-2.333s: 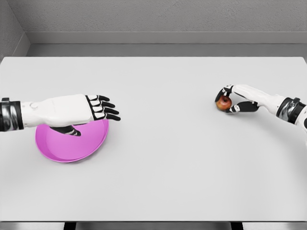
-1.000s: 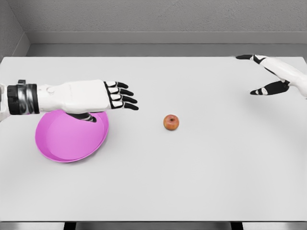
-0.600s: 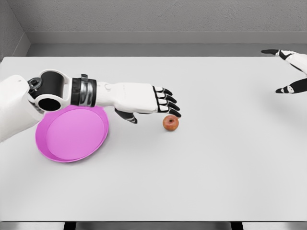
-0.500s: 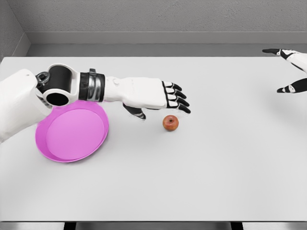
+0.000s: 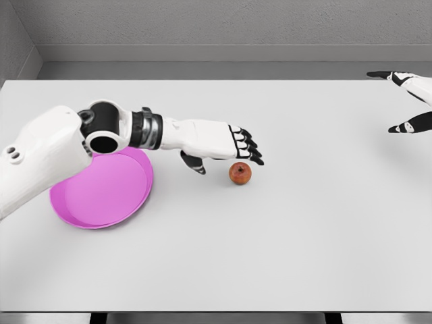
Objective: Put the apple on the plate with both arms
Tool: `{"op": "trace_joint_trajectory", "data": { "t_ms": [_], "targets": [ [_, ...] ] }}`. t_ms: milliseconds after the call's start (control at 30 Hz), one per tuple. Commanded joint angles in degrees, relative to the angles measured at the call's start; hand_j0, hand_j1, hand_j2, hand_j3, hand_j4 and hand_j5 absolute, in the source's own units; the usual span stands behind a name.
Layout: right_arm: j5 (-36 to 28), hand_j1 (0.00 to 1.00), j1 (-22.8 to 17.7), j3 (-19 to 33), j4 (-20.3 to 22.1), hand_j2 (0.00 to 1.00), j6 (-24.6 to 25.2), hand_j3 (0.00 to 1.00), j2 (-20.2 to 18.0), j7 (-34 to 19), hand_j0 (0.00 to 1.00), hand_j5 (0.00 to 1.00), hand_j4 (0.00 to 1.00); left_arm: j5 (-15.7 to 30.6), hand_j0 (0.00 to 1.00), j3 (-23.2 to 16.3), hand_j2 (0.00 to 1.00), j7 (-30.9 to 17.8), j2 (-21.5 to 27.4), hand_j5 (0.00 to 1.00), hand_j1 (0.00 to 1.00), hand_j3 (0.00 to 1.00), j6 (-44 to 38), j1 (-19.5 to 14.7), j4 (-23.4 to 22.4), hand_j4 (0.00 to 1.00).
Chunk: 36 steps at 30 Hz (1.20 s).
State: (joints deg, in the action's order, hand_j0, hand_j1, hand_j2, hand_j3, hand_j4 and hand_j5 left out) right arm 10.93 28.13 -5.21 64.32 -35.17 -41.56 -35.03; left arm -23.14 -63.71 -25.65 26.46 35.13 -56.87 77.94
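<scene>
White counter carried everything; pink plate sat at its left, shallow-rimmed, partly under the left forearm. Left hand reached out flat over the counter, fingers spread, holding nothing — fingertips just above and beside the apple, which lay near the counter's middle, well apart from the plate. Right hand showed at the far right edge, fingers splayed, empty. Apple looked small, round, firm, light, smooth-skinned — likely to roll if nudged; best wrapped around its sides, thumb opposing fingers.
</scene>
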Motion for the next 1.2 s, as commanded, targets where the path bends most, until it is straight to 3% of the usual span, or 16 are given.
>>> {"op": "trace_joint_trajectory", "data": {
  "t_ms": [0, 500, 600, 1167],
  "targets": [
    [-0.39, 1.00, 0.00, 0.02, 0.10, 1.00, 0.17, 1.00, -0.01, 0.03, 1.00, 1.00, 1.00, 0.29, 1.00, -1.33, 1.00, 0.07, -1.84, 1.00, 1.00, 1.00, -0.13, 0.00, -0.07, 1.00],
    [-0.21, 1.00, -0.70, -0.07, 1.86, 1.00, 0.17, 1.00, -0.10, 0.03, 1.00, 1.00, 1.00, -1.64, 1.00, -1.59, 1.00, -0.19, -2.02, 1.00, 1.00, 1.00, -0.13, -0.09, -0.33, 1.00],
    [-0.21, 1.00, -0.70, -0.07, 1.86, 1.00, 0.17, 1.00, -0.10, 0.03, 1.00, 1.00, 1.00, -3.66, 1.00, -1.59, 1.00, -0.19, -5.10, 1.00, 1.00, 1.00, -0.13, -0.18, -4.81, 1.00],
    [-0.21, 1.00, -1.14, -0.07, 1.86, 1.00, 0.17, 1.00, -0.10, 0.03, 1.00, 1.00, 1.00, -5.25, 0.99, -1.59, 0.99, -0.02, -5.63, 0.99, 0.99, 0.99, -0.13, 0.00, -6.57, 0.99]
  ]
}}
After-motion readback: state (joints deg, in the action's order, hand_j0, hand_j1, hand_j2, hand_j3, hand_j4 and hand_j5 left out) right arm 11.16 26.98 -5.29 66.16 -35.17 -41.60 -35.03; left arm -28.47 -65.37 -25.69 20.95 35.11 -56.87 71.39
